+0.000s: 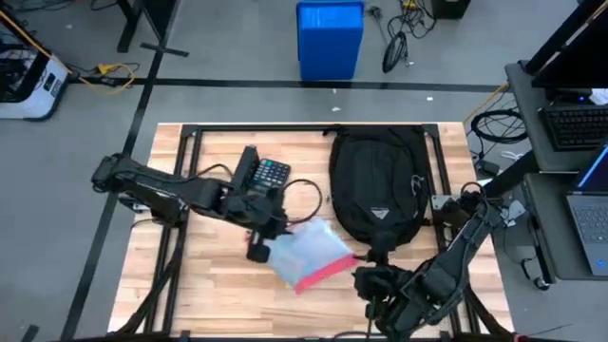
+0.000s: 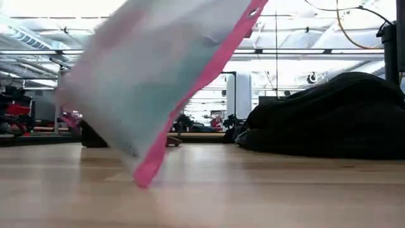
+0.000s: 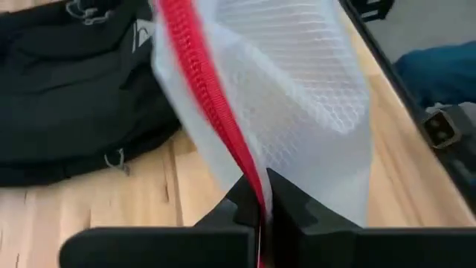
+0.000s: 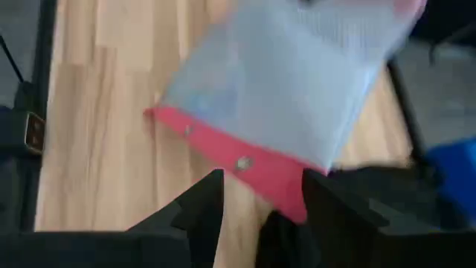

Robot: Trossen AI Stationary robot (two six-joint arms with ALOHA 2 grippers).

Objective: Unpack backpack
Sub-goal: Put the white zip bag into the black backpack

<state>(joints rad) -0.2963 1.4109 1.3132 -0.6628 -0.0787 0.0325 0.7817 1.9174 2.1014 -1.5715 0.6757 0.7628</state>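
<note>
The black backpack (image 1: pixel 377 185) lies flat on the wooden table, right of centre; it also shows in the low view (image 2: pixel 335 117) and the left wrist view (image 3: pixel 74 89). A translucent mesh pouch (image 1: pixel 306 249) with a red zip edge (image 1: pixel 328 271) is held slanted near the table's front. My left gripper (image 1: pixel 259 245) is shut on it from the left. My right gripper (image 1: pixel 372 281) stands open at the pouch's right corner, and the red edge (image 4: pixel 238 160) lies just ahead of its fingers. In the low view the pouch (image 2: pixel 158 76) tilts, its lowest corner (image 2: pixel 142 180) close over the tabletop. My left gripper pinches the pouch's red zip edge (image 3: pixel 256 195) between its two fingers, at one end of that edge. The fingers come level from the table's left and lie along the edge. The pouch stands slanted out beyond them. My right gripper's open fingers (image 4: pixel 204 205) flank the red corner (image 4: pixel 290 197); whether they touch it, I cannot tell.
A black calculator (image 1: pixel 271 174) lies left of the backpack, behind my left arm, with a thin black cable (image 1: pixel 309 195) looping beside it. The table's black frame rails (image 1: pixel 442 171) run along its edges. Bare wood (image 1: pixel 218 285) shows at the near left.
</note>
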